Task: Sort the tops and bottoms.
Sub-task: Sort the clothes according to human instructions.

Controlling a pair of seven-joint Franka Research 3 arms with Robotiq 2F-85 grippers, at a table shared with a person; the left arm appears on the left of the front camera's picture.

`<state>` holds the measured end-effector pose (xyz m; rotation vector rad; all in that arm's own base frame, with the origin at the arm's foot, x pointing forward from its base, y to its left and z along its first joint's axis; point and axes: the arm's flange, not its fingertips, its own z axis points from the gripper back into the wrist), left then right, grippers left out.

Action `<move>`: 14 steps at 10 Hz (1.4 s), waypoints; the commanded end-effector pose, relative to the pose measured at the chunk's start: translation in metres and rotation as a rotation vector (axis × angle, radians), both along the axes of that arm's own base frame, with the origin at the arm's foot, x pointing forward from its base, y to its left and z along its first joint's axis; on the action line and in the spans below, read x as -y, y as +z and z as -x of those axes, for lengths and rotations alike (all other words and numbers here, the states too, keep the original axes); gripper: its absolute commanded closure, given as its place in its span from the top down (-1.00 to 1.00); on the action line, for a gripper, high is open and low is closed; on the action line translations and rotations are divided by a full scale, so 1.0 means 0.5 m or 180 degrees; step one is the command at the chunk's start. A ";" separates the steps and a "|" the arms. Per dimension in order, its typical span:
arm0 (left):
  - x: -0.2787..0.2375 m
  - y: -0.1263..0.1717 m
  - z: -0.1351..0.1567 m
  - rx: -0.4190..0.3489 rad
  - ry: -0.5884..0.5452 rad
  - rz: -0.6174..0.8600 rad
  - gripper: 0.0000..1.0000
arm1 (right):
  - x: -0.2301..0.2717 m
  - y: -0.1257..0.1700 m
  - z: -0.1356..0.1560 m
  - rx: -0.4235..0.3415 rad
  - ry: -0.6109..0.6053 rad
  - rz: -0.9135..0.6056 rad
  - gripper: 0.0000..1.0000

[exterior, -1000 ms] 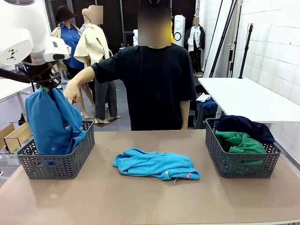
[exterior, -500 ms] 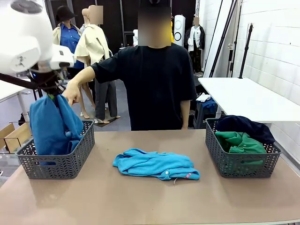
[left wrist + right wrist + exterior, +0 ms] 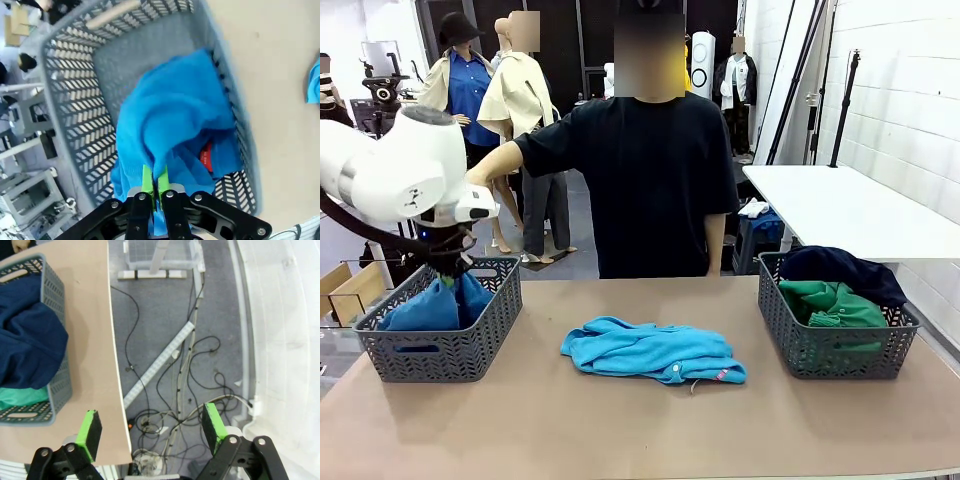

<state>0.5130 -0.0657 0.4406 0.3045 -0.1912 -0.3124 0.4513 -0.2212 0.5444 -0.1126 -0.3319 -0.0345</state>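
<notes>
Now we've L gripper (image 3: 154,181) pinched on a top fold of the blue bottoms (image 3: 172,115), soft & limp, slumped in basket (image 3: 70,70) beneath it; R gripper (image 3: 150,427) gapes wide.

Blue garment (image 3: 170,115): plain medium blue, small red label (image 3: 206,156). Turquoise garment (image 3: 650,350): lighter blue, pink tag (image 3: 720,375). Tabletop (image 3: 620,430): plain tan-brown. Left basket (image 3: 440,350), right basket (image 3: 825,352): grey, herringbone cut-out walls. In right basket: green garment (image 3: 830,303) bright, plain; navy garment (image 3: 840,268) dark, plain. Left jaws black, pads (image 3: 146,176) bright green; right jaws black, pads (image 3: 91,427) green. Arm (image 3: 400,180) white. Person's T-shirt (image 3: 650,180) black.
</notes>
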 end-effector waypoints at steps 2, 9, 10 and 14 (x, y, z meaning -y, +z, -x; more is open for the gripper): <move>-0.029 -0.071 0.000 -0.0327 0.0104 0.0243 -0.95 | -0.001 0.000 -0.001 -0.0001 0.0035 0.0010 1.00; -0.055 -0.004 -0.008 -0.0103 0.0170 0.0410 1.00 | -0.001 0.000 -0.001 -0.0001 0.0035 0.0010 1.00; -0.059 0.032 -0.004 -0.0033 0.0140 0.0414 1.00 | -0.001 0.000 -0.001 -0.0001 0.0035 0.0010 1.00; -0.125 0.223 0.020 0.0326 0.0064 0.0469 1.00 | -0.001 0.000 -0.001 -0.0001 0.0035 0.0010 1.00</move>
